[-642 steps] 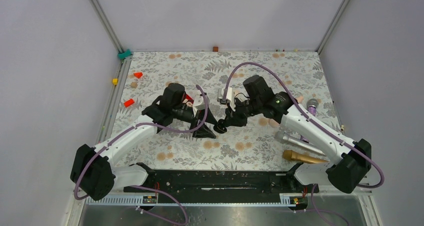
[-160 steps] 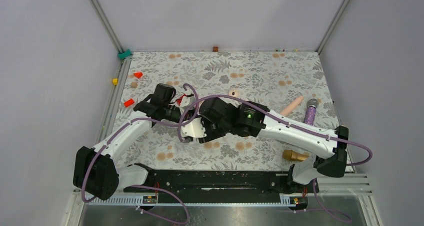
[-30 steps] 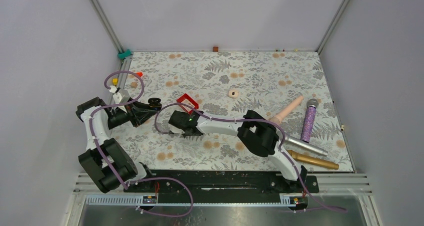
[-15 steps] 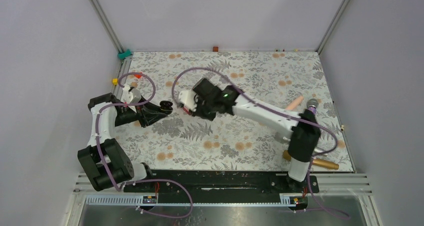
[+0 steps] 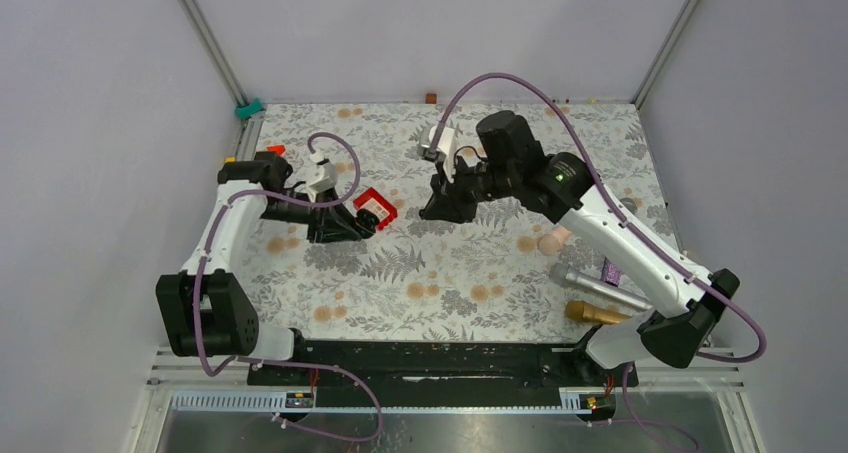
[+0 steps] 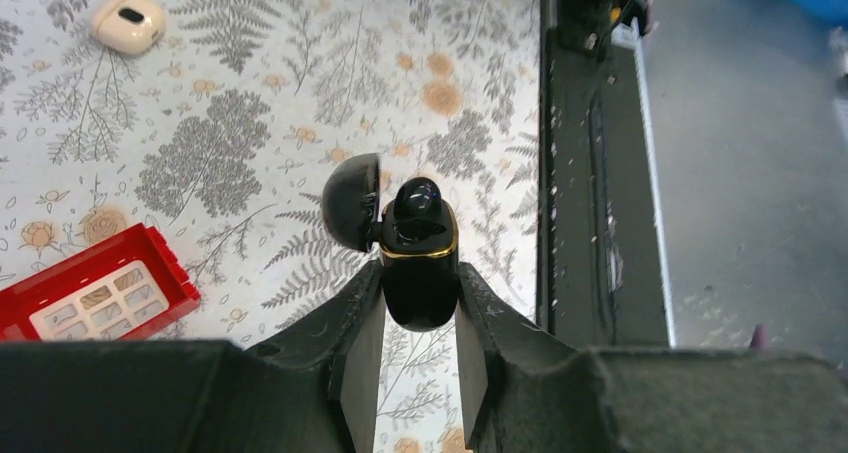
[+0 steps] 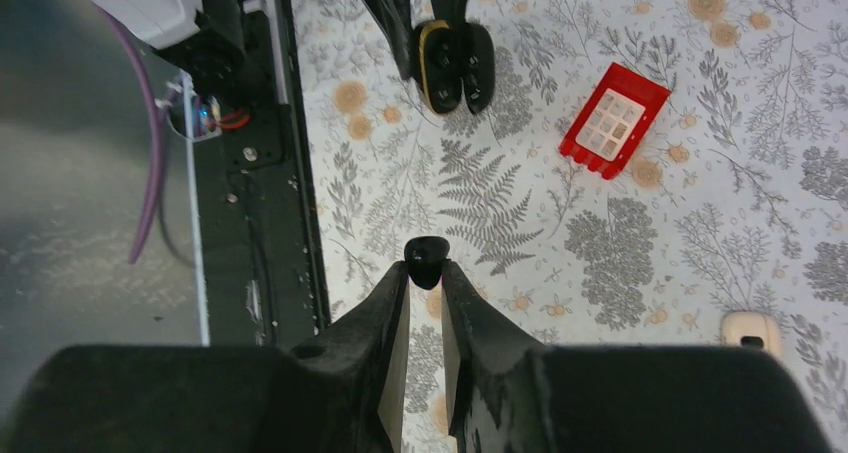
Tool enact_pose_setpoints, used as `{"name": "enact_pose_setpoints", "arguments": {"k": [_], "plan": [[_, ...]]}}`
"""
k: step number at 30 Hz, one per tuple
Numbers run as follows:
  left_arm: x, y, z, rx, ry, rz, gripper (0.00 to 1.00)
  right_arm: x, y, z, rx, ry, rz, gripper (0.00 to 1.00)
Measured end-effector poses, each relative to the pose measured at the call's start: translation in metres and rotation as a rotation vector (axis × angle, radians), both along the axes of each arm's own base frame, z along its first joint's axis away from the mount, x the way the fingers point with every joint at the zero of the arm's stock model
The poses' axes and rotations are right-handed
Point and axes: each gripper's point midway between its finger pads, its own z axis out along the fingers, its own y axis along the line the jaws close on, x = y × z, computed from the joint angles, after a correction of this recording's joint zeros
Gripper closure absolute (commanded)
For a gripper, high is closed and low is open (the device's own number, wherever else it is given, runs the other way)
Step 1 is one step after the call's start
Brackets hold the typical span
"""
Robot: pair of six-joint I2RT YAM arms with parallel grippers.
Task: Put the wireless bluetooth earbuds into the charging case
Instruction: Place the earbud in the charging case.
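My left gripper [image 6: 420,285] is shut on the charging case [image 6: 419,258], a glossy black case with a gold rim. Its lid [image 6: 351,199] hangs open to the left and one black earbud [image 6: 417,197] sits in the body. In the top view the left gripper [image 5: 360,223] holds the case [image 5: 368,217] beside the red box. My right gripper [image 7: 426,271] is shut on a second small black earbud [image 7: 426,254], pinched at the fingertips above the mat. The right gripper [image 5: 434,209] hangs right of the case, apart from it. The held case [image 7: 452,65] shows far ahead in the right wrist view.
A red rectangular box [image 5: 379,204] lies just behind the left gripper. A cream earbud case [image 6: 128,22] rests on the floral mat. Silver [image 5: 598,286] and gold [image 5: 606,316] microphones lie at the right front. Small coloured blocks [image 5: 275,150] sit by the left edge.
The right arm swung from the mat near the red box up and to the right, its jaws shut on an earbud. The left arm carried the case rightward.
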Motion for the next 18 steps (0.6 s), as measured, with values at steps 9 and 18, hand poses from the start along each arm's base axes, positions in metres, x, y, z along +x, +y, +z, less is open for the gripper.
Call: {"name": "enact_pose_setpoints", "arguments": {"k": [9, 18], "plan": [[0.041, -0.029, -0.015, 0.14, 0.01, 0.054, 1.0, 0.01, -0.001, 0.024, 0.163, 0.163, -0.058, 0.77], [0.042, -0.094, -0.026, -0.026, -0.034, 0.086, 1.0, 0.036, -0.013, 0.047, 0.307, 0.249, -0.168, 0.76]]}}
